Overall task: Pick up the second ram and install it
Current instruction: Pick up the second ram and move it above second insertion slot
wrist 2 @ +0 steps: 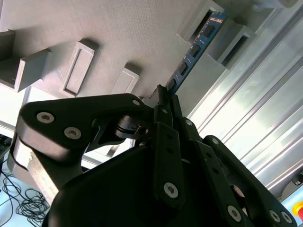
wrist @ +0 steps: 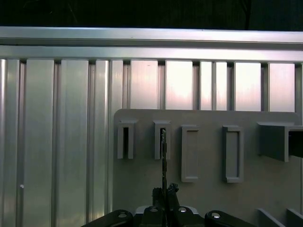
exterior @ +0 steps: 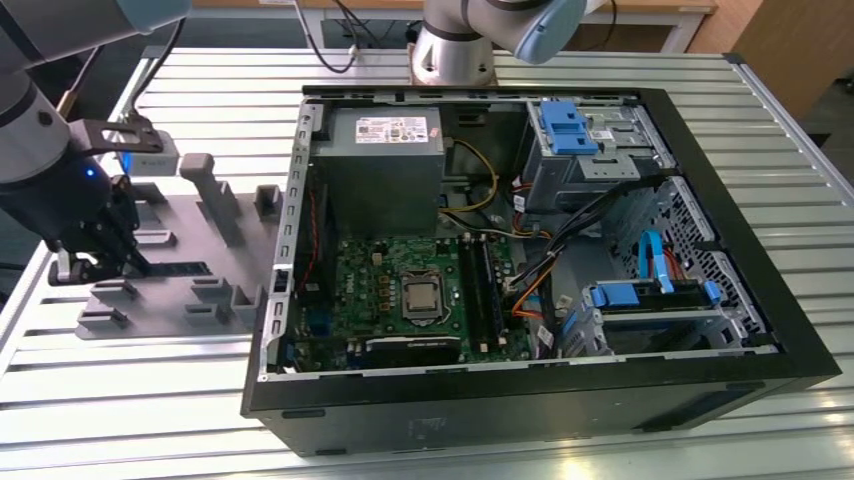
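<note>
One second ram (wrist 2: 195,46), pinched endwise by gripper (wrist 2: 163,93), far end above grey fixture (wrist 2: 118,28) slot; open computer case (exterior: 534,412) beside fixture.

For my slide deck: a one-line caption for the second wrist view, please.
Gripper pinches one end of the second ram, its far end held above a grey fixture block.

This looks like a robot lab or workshop. A big table (exterior: 801,180) made of long silver metal strips holds an open computer box (exterior: 534,410) with its green board (exterior: 367,265) and wires (exterior: 474,190) showing. A grey plate (exterior: 174,290) with little blocks sits beside it. A robot arm (exterior: 34,140) leans over it, and loose cables (wrist 2: 19,202) lie in a tangle nearby
</note>
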{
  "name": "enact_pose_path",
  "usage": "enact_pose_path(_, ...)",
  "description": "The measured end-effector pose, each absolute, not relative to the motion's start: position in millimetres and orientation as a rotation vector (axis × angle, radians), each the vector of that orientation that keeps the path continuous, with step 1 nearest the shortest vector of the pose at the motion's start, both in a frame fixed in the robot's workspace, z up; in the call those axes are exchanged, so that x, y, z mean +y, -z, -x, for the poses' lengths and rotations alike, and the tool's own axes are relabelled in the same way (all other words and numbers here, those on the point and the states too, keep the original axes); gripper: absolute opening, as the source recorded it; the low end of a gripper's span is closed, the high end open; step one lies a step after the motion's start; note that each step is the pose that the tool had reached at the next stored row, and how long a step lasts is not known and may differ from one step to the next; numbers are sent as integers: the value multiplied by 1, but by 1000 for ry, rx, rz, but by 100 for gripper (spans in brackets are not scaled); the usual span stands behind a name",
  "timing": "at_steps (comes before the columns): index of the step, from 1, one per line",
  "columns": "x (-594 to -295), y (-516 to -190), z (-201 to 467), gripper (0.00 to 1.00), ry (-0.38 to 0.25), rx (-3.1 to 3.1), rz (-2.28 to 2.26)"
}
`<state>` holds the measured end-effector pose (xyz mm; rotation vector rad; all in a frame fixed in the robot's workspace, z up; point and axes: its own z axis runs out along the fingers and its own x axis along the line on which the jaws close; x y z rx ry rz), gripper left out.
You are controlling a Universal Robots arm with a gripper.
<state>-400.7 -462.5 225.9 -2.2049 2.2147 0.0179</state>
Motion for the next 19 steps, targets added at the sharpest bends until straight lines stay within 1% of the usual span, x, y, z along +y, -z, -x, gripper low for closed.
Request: enact_pose_path(19, -462, -230, 401, 14, -18, 2215, 2205)
